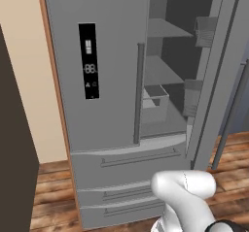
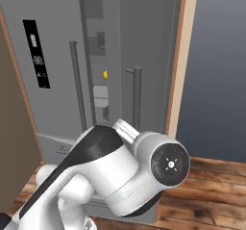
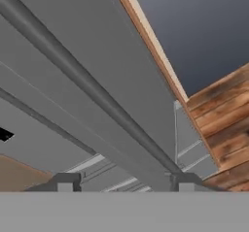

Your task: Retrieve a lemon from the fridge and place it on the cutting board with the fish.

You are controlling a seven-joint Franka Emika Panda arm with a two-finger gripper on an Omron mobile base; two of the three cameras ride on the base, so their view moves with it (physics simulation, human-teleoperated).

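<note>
Lemon (image 2: 105,74) mostly hidden behind fridge (image 2: 57,56) door.

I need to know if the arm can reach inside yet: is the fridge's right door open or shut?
Open. The right door is swung outward, exposing the shelves and a bin inside the fridge.

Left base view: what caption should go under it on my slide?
Fridge with its right door swung open, shelves and a bin showing inside.
</note>
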